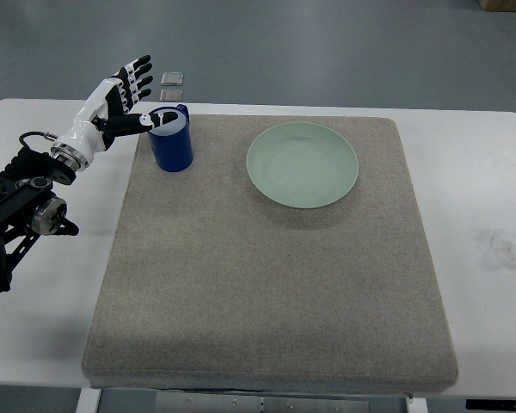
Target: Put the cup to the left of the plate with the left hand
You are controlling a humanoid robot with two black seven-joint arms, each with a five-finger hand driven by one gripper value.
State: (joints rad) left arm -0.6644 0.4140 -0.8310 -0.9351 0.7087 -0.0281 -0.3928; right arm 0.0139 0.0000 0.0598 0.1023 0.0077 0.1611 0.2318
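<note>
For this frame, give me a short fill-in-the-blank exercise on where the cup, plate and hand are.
1. The blue cup stands upright on the grey ____.
2. The cup stands to the ____ of the green plate, apart from it.
3. The left hand is beside the cup with its fingers ____.
4. Two small square pieces lie off the white ____, beyond the mat.

Missing words: mat; left; spread; table
</note>
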